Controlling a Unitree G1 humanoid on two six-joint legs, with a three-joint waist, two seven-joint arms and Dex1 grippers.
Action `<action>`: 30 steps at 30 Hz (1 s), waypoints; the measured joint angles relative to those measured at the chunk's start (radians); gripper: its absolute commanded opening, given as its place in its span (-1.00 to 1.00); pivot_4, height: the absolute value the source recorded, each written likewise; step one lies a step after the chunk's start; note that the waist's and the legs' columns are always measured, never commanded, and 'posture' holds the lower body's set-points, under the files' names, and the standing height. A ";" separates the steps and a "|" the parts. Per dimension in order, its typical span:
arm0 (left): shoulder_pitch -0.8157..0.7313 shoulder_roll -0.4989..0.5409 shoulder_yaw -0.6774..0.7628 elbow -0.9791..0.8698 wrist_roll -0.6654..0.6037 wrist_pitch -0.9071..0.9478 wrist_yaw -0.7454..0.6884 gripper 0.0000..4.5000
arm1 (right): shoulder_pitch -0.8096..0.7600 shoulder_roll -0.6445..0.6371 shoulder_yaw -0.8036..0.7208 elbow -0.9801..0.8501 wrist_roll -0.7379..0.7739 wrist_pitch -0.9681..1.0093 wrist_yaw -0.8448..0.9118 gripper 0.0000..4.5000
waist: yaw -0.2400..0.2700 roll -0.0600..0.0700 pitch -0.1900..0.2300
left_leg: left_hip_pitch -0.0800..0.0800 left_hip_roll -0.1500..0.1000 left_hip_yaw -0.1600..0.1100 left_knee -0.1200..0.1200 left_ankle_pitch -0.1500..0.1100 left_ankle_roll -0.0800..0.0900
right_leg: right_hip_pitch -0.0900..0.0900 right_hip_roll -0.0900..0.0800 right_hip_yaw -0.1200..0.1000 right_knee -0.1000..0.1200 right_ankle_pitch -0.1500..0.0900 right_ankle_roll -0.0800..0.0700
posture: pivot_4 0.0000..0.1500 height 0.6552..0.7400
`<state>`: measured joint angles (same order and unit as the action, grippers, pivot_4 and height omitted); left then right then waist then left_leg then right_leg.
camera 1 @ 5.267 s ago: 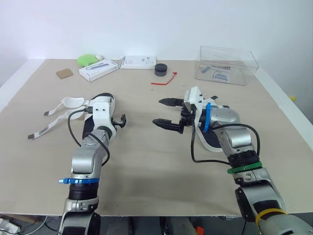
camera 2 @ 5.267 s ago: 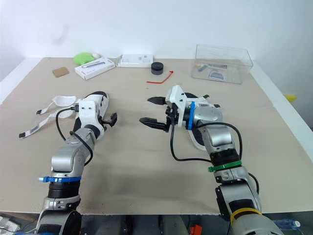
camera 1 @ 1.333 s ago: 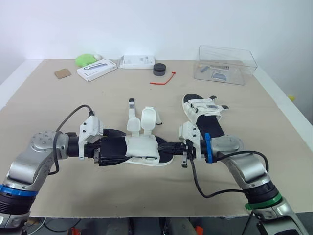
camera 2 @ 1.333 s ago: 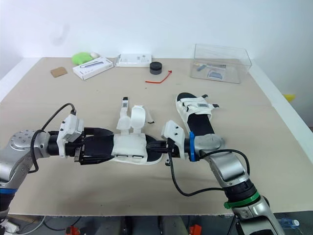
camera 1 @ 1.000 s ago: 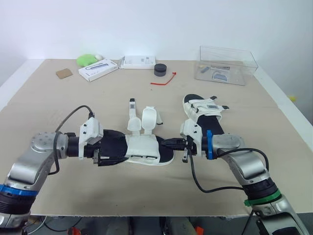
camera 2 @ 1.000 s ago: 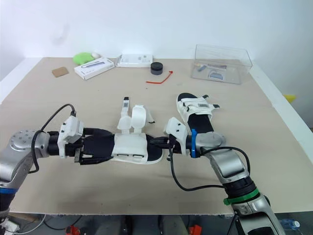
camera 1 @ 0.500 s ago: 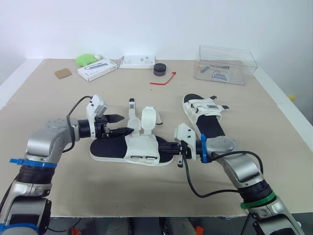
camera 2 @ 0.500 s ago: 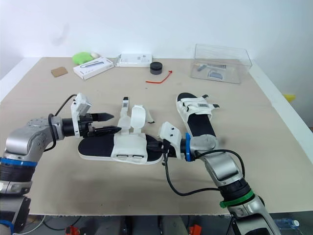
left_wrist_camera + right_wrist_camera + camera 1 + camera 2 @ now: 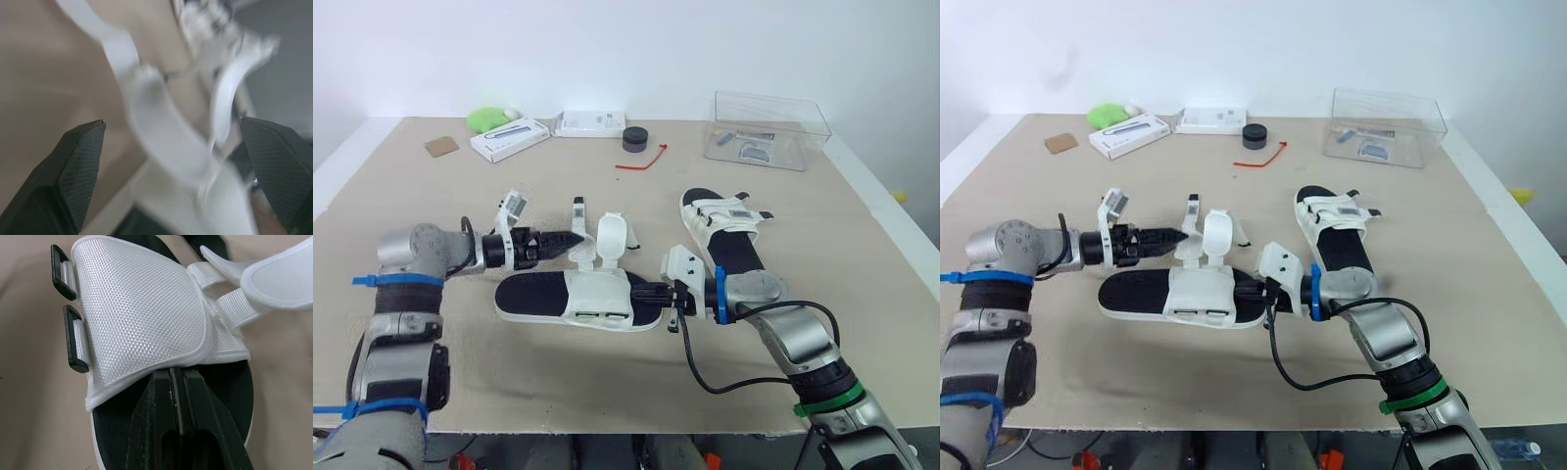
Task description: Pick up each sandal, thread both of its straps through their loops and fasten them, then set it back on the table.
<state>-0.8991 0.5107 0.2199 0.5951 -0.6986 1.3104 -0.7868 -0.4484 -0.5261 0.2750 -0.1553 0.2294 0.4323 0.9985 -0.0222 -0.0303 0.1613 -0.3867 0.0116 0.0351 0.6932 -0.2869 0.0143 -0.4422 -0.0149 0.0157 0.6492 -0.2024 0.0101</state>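
Right wrist view puts my right tool (image 9: pixel 175 374) low over the black footbed of the white-mesh, black-soled sandal (image 9: pixel 146 318). Its two fingers are pressed together, their tips at the hem of the mesh upper; I cannot tell whether they pinch any fabric. The sandal lies flat on the beige tabletop (image 9: pixel 607 382), stretching from the right tool's tips toward my left arm. Two black rectangular loops (image 9: pixel 68 333) sit empty on one edge of the upper. From the opposite edge the two white straps (image 9: pixel 612 238) stand up unfastened. My left tool (image 9: pixel 576 238) has its fingers spread wide apart and points at the narrower strap, which hangs just ahead of its tips. A second sandal with closed straps (image 9: pixel 724 235) rests just beyond the right tool.
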 measured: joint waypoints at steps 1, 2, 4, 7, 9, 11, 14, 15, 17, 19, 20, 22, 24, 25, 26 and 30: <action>-0.020 -0.010 0.015 0.038 0.001 0.000 0.010 1.00 | 0.000 -0.001 0.000 0.000 0.000 0.000 0.000 -0.97 | -0.001 0.000 0.000 | 0.000 0.000 0.000 0.000 0.000 0.000 | 0.000 0.000 0.000 0.000 0.000 0.000 | 1.00 1.00; -0.030 -0.018 0.016 0.060 0.002 -0.001 0.015 1.00 | 0.000 0.000 0.000 0.000 0.000 -0.001 0.000 -0.97 | -0.001 0.000 0.000 | 0.000 0.000 0.000 0.000 0.000 0.000 | 0.000 0.000 0.000 0.000 0.000 0.000 | 1.00 1.00; -0.045 -0.032 0.016 0.112 0.005 -0.003 0.015 1.00 | -0.001 0.000 0.000 0.000 -0.001 -0.002 0.000 -0.97 | -0.001 0.000 0.000 | 0.000 0.000 0.000 0.000 0.000 0.000 | 0.000 0.000 0.000 0.000 0.000 0.000 | 1.00 1.00; -0.074 -0.049 0.018 0.196 0.014 0.001 0.014 1.00 | -0.002 0.000 0.000 0.002 -0.001 -0.003 0.000 -0.97 | 0.000 0.000 0.000 | 0.000 0.000 0.000 0.000 0.000 0.000 | 0.000 0.000 0.000 0.000 0.000 0.000 | 1.00 1.00; -0.104 -0.060 0.019 0.257 0.021 0.000 0.010 1.00 | -0.004 0.000 0.000 0.002 -0.001 -0.004 0.000 -0.97 | 0.000 0.000 0.000 | 0.000 -0.001 0.000 0.000 0.000 -0.001 | 0.000 0.000 0.000 0.001 0.000 0.000 | 1.00 1.00; -0.129 -0.061 0.019 0.310 0.037 -0.020 0.001 1.00 | -0.004 0.000 0.000 0.002 -0.002 -0.005 0.001 -0.97 | -0.001 0.000 0.000 | 0.000 -0.001 0.000 0.000 0.000 -0.001 | 0.000 0.000 0.000 0.001 0.000 0.000 | 1.00 1.00; -0.174 -0.062 0.030 0.394 0.057 -0.062 -0.008 1.00 | -0.004 -0.001 0.000 0.002 -0.002 -0.006 0.001 -0.97 | -0.001 0.000 0.000 | 0.000 -0.001 0.000 0.000 0.001 -0.001 | 0.000 0.000 0.000 0.001 0.000 0.000 | 1.00 1.00; -0.186 -0.064 0.030 0.418 0.067 -0.077 -0.011 1.00 | -0.004 -0.001 0.000 0.002 -0.003 -0.006 0.002 -0.97 | -0.001 0.000 0.000 | 0.000 -0.001 0.000 0.000 0.001 -0.001 | 0.000 0.000 0.000 0.001 0.000 0.000 | 1.00 1.00; -0.201 -0.069 0.028 0.451 0.086 -0.105 -0.028 1.00 | -0.004 -0.001 0.000 0.002 -0.003 -0.006 0.002 -0.97 | -0.001 0.000 0.000 | 0.000 -0.001 0.000 0.000 0.001 -0.001 | 0.000 -0.001 0.000 0.001 0.000 0.000 | 1.00 1.00; -0.218 -0.077 0.026 0.496 0.114 -0.146 -0.046 1.00 | -0.004 -0.001 0.000 0.002 -0.005 -0.006 0.002 -0.97 | -0.001 0.000 0.000 | 0.000 -0.001 0.000 0.000 0.001 -0.001 | 0.000 -0.001 0.000 0.001 0.000 0.000 | 1.00 1.00; -0.219 -0.078 0.026 0.502 0.119 -0.156 -0.050 1.00 | -0.004 -0.002 0.000 0.002 -0.006 -0.006 0.002 -0.97 | -0.001 0.000 0.000 | 0.000 -0.001 0.000 0.000 0.001 -0.001 | 0.000 -0.001 0.000 0.001 0.000 0.000 | 1.00 1.00; -0.230 -0.080 0.026 0.535 0.140 -0.184 -0.059 1.00 | -0.004 -0.002 0.000 0.002 -0.008 -0.006 0.002 -0.97 | -0.001 0.000 0.000 | 0.000 -0.001 0.000 0.000 0.001 -0.001 | 0.000 -0.001 0.000 0.001 0.000 0.000 | 1.00 1.00; -0.241 -0.081 0.027 0.564 0.153 -0.203 -0.072 1.00 | -0.004 -0.003 0.000 0.001 -0.008 -0.007 0.001 -0.97 | -0.001 0.000 0.000 | 0.000 -0.001 0.000 0.000 0.001 -0.001 | 0.000 -0.001 0.000 0.001 0.000 0.000 | 1.00 1.00; -0.247 -0.081 0.028 0.576 0.158 -0.206 -0.076 1.00 | -0.003 -0.003 0.000 0.000 -0.008 -0.007 0.001 -0.97 | -0.001 0.000 0.000 | 0.000 -0.001 0.000 0.000 0.001 -0.001 | 0.000 -0.001 0.000 0.001 0.000 0.000 | 1.00 1.00; -0.252 -0.081 0.031 0.587 0.167 -0.218 -0.085 1.00 | -0.002 -0.003 0.000 -0.003 -0.008 -0.007 0.001 -0.97 | -0.001 0.000 0.000 | 0.000 -0.001 0.000 0.000 0.001 -0.001 | 0.000 -0.001 0.000 0.001 0.000 0.000 | 1.00 1.00; -0.264 -0.085 0.076 0.636 0.168 -0.241 -0.080 0.77 | -0.001 -0.005 0.000 -0.011 -0.011 -0.007 0.000 -1.00 | -0.001 0.000 0.000 | -0.001 -0.001 0.000 0.000 0.000 -0.001 | 0.000 -0.001 0.000 0.001 0.000 0.000 | 1.00 1.00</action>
<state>-1.1630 0.4259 0.2958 1.2316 -0.5305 1.0693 -0.8671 -0.4499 -0.5312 0.2750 -0.1663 0.2189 0.4257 0.9987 -0.0232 -0.0304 0.1613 -0.3872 0.0106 0.0350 0.6933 -0.2864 0.0135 -0.4426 -0.0155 0.0157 0.6502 -0.2020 0.0103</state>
